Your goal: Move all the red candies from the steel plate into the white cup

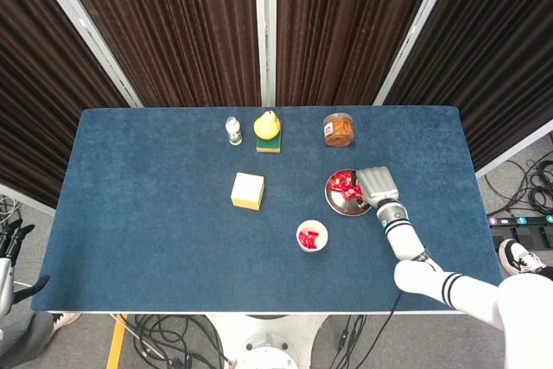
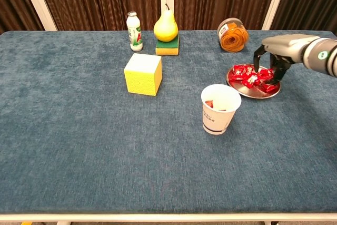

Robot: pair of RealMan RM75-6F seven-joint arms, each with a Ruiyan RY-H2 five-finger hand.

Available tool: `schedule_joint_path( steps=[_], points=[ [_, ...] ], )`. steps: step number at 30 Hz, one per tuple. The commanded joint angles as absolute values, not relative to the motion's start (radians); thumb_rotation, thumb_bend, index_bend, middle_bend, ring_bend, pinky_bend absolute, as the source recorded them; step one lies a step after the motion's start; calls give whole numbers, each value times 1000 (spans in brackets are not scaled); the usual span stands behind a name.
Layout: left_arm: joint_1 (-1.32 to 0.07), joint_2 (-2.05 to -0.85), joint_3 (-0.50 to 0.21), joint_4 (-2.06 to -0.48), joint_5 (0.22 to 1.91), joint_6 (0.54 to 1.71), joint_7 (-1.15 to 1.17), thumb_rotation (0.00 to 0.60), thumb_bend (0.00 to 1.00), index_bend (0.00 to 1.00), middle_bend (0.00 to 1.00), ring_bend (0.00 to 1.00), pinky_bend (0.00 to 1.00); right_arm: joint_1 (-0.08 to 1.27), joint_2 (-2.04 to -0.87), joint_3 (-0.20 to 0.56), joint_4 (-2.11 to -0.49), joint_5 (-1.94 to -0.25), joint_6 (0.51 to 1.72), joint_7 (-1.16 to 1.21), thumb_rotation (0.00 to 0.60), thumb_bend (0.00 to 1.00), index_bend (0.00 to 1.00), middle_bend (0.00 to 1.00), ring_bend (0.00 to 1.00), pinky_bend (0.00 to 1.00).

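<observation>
The right hand (image 2: 273, 56) reaches palm-down over the steel plate (image 2: 254, 91), fingers curled down among the red candies (image 2: 251, 76); whether it grips one is unclear. The white cup (image 2: 219, 108) stands near the plate with candy inside

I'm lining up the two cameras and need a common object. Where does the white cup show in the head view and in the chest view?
Head view: the white cup sits right of centre, toward the near table edge, below and left of the steel plate.
Chest view: the white cup stands just right of centre, in front and left of the steel plate.
Shared landmark: the yellow block, left of the cup in both.
</observation>
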State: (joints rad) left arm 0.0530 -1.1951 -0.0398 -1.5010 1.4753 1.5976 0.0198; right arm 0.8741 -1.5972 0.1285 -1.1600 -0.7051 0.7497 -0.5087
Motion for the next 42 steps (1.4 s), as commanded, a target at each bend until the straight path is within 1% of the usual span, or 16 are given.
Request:
schedule_joint_path(
  steps=[1,28,31,39,42],
  points=[
    [54,-1196,-39,-1498,1474,1597,15,600,4,220,212,210,204,892,-1625,134,-1129,-686,738,-525,600,237,429,1000,1000,1000],
    [63,-1203,-37,-1474,1468,1597,-10,600,4,220,212,209,204,922,-1690,133,-1055,-640,720,-580,600,237,453,1000,1000,1000],
    [64,-1204,-38,-1472,1466,1597,-12,600,4,220,212,209,204,923,-1692,134,-1049,-635,717,-583,600,243,473,1000,1000,1000],
    [64,-1206,-38,-1466,1465,1594,-16,600,4,220,212,209,204,928,-1699,135,-1038,-619,709,-593,600,330,565,1000,1000,1000],
    [64,-1206,-38,-1465,1464,1593,-17,600,4,220,212,210,204,928,-1699,138,-1043,-618,712,-592,600,371,619,1000,1000,1000]
  ],
)
